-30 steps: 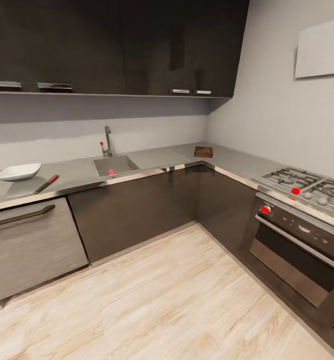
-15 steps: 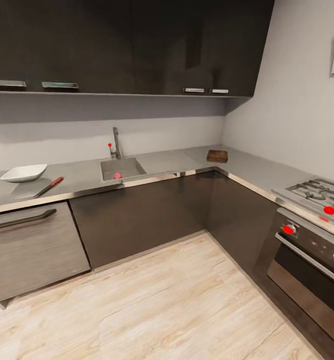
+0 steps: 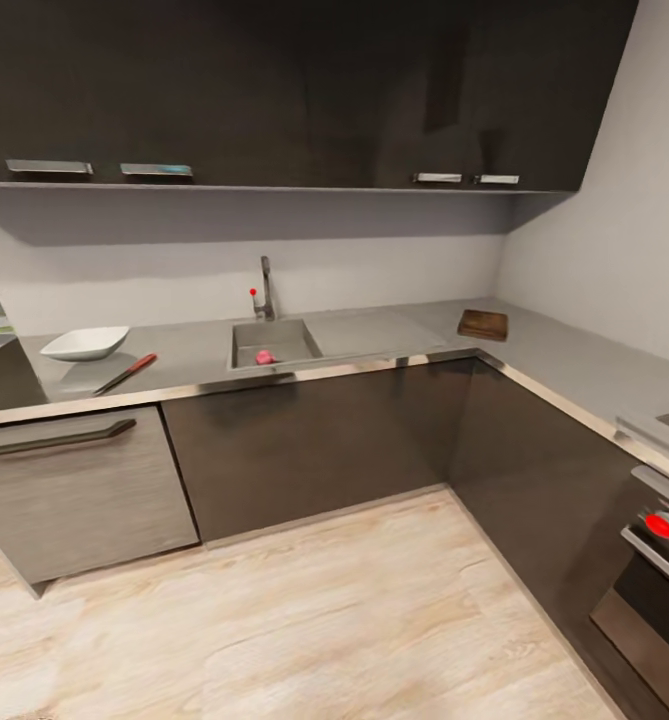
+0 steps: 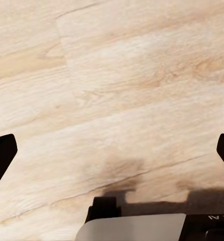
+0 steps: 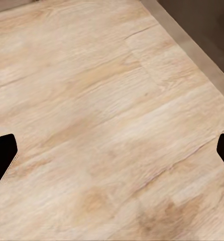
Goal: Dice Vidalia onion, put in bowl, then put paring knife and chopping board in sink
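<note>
Kitchen corner, head view. The onion (image 3: 265,357) lies in the sink (image 3: 274,342) near its front wall. Toward the countertop's (image 3: 189,352) left end sit the bowl (image 3: 85,343) and, nearer the front edge, the knife (image 3: 126,373). The chopping board (image 3: 482,324) rests by the counter's corner. Both the left gripper (image 4: 112,150) and the right gripper (image 5: 112,150) hang over wood floor (image 3: 304,620), fingers spread wide, holding nothing.

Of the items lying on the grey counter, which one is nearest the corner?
The dark brown wooden chopping board, by the corner right of the sink; white bowl and red-handled knife lie far left.
</note>
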Tool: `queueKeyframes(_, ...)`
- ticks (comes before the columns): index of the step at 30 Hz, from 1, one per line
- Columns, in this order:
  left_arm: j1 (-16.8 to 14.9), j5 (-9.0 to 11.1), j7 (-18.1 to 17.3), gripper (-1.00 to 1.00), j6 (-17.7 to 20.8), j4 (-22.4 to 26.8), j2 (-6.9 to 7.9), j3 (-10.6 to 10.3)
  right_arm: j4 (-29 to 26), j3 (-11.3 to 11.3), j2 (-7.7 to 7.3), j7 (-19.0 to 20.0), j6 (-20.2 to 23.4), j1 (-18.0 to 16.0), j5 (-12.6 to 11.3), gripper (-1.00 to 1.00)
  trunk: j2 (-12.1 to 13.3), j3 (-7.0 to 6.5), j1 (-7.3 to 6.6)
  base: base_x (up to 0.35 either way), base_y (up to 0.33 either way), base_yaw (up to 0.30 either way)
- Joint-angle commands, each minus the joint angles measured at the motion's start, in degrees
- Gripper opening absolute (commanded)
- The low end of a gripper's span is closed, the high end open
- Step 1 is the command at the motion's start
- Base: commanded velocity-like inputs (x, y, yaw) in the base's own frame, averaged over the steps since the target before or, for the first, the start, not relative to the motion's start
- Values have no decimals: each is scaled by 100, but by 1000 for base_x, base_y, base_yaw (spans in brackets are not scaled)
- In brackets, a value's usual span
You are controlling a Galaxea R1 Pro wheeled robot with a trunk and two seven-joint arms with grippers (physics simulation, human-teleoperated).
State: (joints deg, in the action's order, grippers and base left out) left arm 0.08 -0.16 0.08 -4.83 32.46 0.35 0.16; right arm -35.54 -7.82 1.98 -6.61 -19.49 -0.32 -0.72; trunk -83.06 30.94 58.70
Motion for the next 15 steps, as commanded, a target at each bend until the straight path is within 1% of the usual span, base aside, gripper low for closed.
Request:
queueKeyframes(1,1,-2,1,100,-9,6,0,1,3,-15,4,2,-17,-3,-7,100,-2,5,3,257,-186,285)
queueKeyframes(15,1,-2,1,100,-9,14,0,1,3,-14,4,2,-16,-3,-7,100,-2,5,3,247,-186,285)
